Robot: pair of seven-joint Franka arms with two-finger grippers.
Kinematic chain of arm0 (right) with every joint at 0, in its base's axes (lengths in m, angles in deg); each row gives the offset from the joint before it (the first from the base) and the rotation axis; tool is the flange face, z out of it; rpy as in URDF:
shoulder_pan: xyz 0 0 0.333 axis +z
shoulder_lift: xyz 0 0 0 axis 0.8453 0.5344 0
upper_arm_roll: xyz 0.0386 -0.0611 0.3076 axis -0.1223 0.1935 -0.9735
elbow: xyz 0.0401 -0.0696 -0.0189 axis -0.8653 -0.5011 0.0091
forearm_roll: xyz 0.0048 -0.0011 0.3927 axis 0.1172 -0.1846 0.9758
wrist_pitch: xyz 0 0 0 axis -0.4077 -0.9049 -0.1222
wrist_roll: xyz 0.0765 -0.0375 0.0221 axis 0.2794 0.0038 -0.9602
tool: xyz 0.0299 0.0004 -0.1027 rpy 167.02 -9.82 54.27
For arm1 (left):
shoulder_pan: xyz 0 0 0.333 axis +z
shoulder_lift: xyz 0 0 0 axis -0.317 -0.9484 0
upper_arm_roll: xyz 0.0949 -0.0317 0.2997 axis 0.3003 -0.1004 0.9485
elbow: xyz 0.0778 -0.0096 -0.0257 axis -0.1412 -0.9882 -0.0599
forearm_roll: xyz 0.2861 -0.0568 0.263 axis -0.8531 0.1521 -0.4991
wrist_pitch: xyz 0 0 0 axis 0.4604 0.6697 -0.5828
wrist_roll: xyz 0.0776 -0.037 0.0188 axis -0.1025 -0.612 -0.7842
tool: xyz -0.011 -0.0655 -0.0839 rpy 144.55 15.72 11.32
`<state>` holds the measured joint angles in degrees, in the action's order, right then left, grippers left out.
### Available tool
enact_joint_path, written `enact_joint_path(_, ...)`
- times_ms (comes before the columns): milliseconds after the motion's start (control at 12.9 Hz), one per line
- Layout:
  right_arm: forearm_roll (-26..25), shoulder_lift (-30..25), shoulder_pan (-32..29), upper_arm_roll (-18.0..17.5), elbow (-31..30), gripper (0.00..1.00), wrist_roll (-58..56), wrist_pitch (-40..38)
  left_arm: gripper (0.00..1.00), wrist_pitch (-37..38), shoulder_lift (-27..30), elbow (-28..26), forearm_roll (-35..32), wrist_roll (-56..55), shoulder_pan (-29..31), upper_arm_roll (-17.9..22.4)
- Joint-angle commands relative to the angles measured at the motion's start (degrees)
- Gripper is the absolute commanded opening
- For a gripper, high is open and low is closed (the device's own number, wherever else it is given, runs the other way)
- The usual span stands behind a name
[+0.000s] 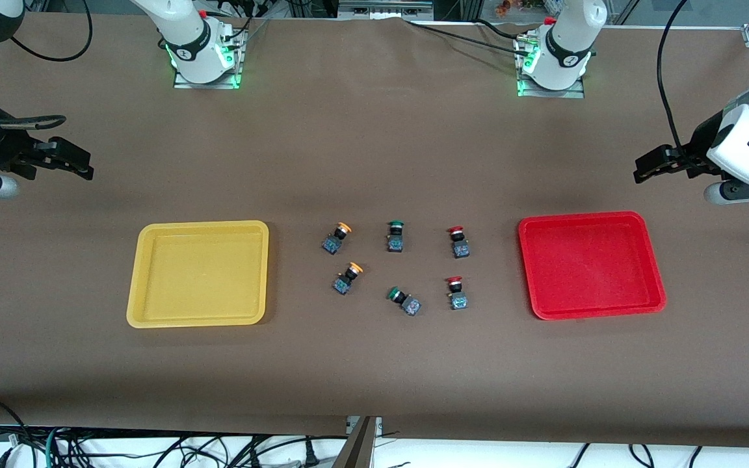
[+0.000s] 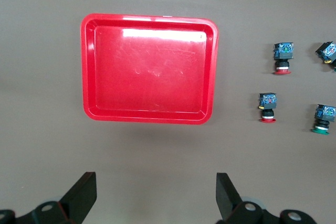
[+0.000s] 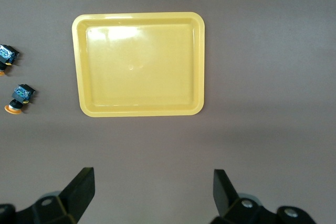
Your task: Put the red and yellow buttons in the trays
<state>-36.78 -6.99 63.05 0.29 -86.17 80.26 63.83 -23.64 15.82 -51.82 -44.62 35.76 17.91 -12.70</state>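
Note:
Two yellow-capped buttons (image 1: 335, 238) (image 1: 346, 278) lie on the table beside the yellow tray (image 1: 199, 273). Two red-capped buttons (image 1: 458, 242) (image 1: 456, 292) lie beside the red tray (image 1: 589, 263). Both trays hold nothing. My right gripper (image 1: 69, 159) is open and empty, up in the air at the right arm's end of the table. My left gripper (image 1: 651, 166) is open and empty, up in the air at the left arm's end. The left wrist view shows the red tray (image 2: 149, 66) and both red buttons (image 2: 282, 59) (image 2: 268, 107). The right wrist view shows the yellow tray (image 3: 139, 64) and both yellow buttons (image 3: 20, 98) (image 3: 6, 56).
Two green-capped buttons (image 1: 394, 236) (image 1: 404, 300) lie between the yellow and red ones; both are tipped on their sides. The brown table runs wide around the trays. Cables hang below its front edge.

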Motion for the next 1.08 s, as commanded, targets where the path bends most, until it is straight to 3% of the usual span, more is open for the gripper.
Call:
enact_joint_path(0,1.0,-0.2,-0.4,-0.1,0.1,1.00,-0.5,0.0,1.00,0.9,-0.7,1.6,-1.2,-0.7,-0.1,-0.1)
enact_joint_path(620,1.0,-0.1,-0.5,-0.1,0.1,1.00,-1.0,0.0,1.00,1.2,-0.9,1.4,-0.6,-0.4,-0.2,-0.1)
enact_joint_path(1007,0.6,2.7,0.1,-0.4,0.1,1.00,-0.6,0.3,1.00,0.6,-7.8,2.5,2.4,-0.7,-4.0,-1.0)
